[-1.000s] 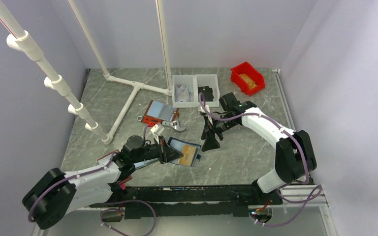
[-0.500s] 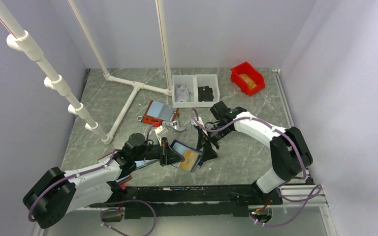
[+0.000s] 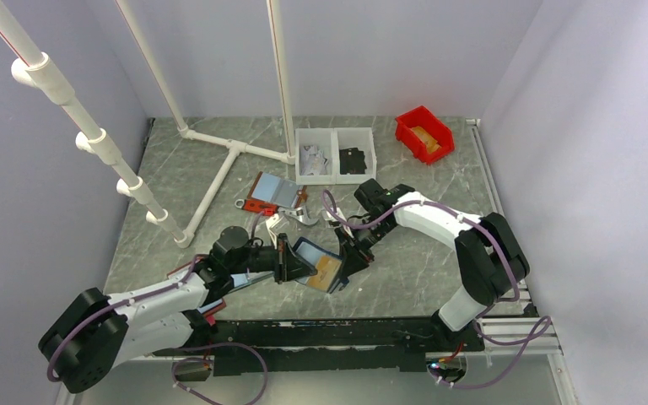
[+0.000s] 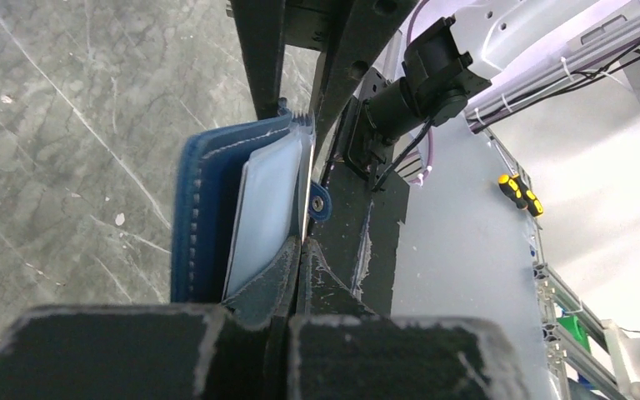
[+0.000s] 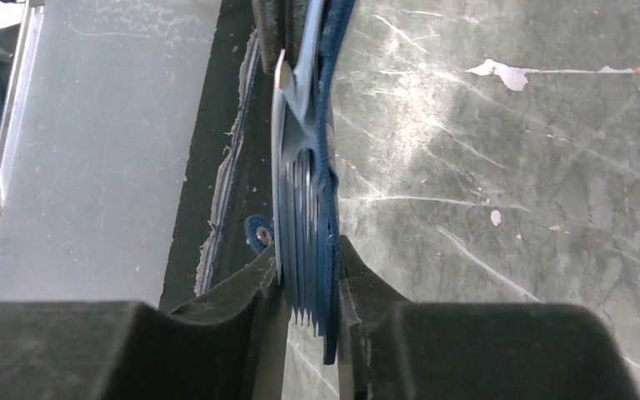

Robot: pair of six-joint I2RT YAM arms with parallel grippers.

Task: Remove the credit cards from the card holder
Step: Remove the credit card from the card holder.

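Note:
The navy card holder [image 3: 310, 258] is lifted open off the table's near middle, between my two grippers. A tan credit card [image 3: 328, 270] shows in its light blue pocket; no black card is visible. My left gripper [image 3: 284, 261] is shut on the holder's left half. In the left wrist view its fingertips [image 4: 301, 250] pinch a thin light blue flap of the holder [image 4: 212, 208]. My right gripper [image 3: 347, 255] is shut on the right half. In the right wrist view the fingers [image 5: 310, 279] clamp the stacked pocket edges and navy cover of the holder [image 5: 304, 200].
A red-edged holder [image 3: 271, 192] lies open behind the navy one, with an adjustable wrench beside it. Two white bins [image 3: 335, 154] and a red bin [image 3: 424, 133] stand at the back. A white pipe frame [image 3: 219, 173] crosses the back left.
My right gripper has come in from the right, down and to the left, and closed on the holder's right half. The left gripper has kept its hold, shifting only slightly.

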